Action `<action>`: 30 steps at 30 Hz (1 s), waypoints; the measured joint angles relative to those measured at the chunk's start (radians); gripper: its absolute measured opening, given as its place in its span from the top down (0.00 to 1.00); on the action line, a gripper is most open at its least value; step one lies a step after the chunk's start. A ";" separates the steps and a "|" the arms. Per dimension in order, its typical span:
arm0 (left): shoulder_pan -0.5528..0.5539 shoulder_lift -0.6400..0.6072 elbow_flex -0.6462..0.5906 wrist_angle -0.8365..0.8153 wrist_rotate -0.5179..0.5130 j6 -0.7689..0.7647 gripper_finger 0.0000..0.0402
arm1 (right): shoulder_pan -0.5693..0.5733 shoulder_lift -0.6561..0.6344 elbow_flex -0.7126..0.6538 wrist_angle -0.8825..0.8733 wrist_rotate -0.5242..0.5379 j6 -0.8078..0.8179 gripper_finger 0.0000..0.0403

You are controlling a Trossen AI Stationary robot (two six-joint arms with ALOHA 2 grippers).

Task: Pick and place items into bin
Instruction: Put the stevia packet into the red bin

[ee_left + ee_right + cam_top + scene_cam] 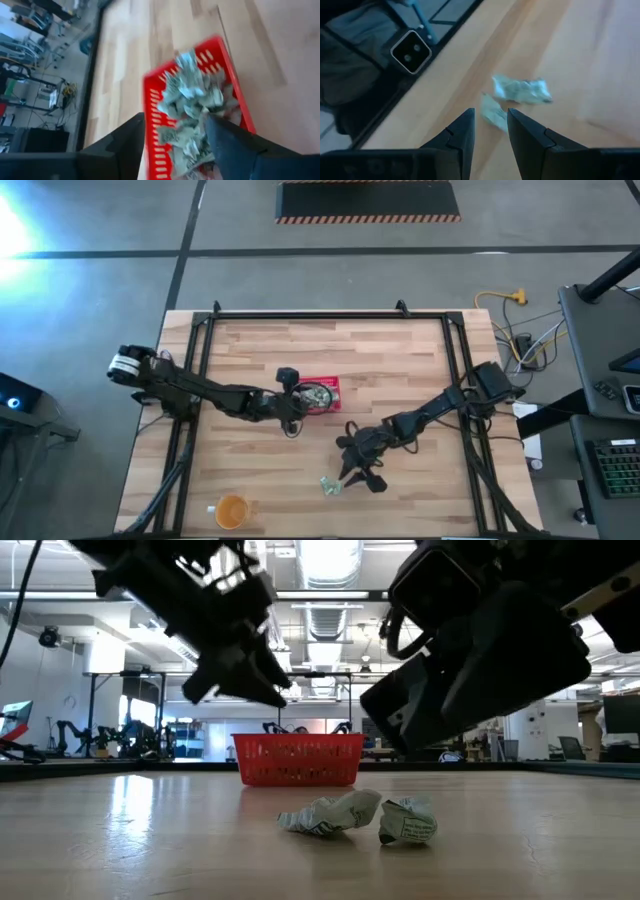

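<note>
The red meshed basket (324,391) stands mid-table, holding several crinkly pale green and white packets (192,100). My left gripper (300,406) hovers open over the basket's left side, its fingers spread above the packets (175,145). Two more packets (330,813) (408,820) lie side by side on the wood toward the near edge; they also show in the high view (331,486). My right gripper (354,470) hangs open and empty just above and beside them (490,127), with both packets (522,90) (494,112) lying just beyond its fingertips.
A round orange cup (232,510) stands near the table's front edge, to the left. The black table frame (330,313) runs around the wooden top. A small camera (410,50) sits at the near edge by the right gripper.
</note>
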 joint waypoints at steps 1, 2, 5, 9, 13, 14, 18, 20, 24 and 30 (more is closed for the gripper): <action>-0.004 -0.014 -0.001 0.003 0.000 -0.001 0.51 | 0.003 0.015 0.014 0.003 -0.011 0.001 0.73; -0.008 -0.027 0.000 0.007 -0.001 -0.002 0.50 | 0.006 0.027 0.025 0.001 -0.019 0.001 0.73; -0.024 -0.079 -0.003 -0.002 0.000 -0.026 0.49 | 0.014 0.066 0.058 0.001 -0.027 -0.005 0.73; -0.044 -0.155 -0.004 -0.034 0.000 -0.071 0.49 | 0.015 0.113 0.092 -0.007 -0.027 -0.023 0.71; -0.064 -0.220 -0.005 -0.077 -0.002 -0.112 0.49 | 0.015 0.131 0.110 -0.040 -0.027 -0.031 0.66; -0.068 -0.232 -0.005 -0.078 -0.001 -0.122 0.49 | 0.015 0.129 0.110 -0.052 -0.027 -0.033 0.64; -0.082 -0.257 -0.005 -0.091 -0.001 -0.131 0.49 | 0.016 0.122 0.117 -0.091 0.007 -0.059 0.60; -0.087 -0.262 -0.005 -0.094 0.000 -0.131 0.49 | 0.018 0.121 0.117 -0.107 0.040 -0.066 0.59; -0.091 -0.265 -0.005 -0.096 0.000 -0.131 0.49 | 0.024 0.117 0.119 -0.146 0.101 -0.081 0.60; -0.097 -0.264 -0.005 -0.095 0.000 -0.130 0.49 | 0.028 0.115 0.119 -0.157 0.124 -0.111 0.69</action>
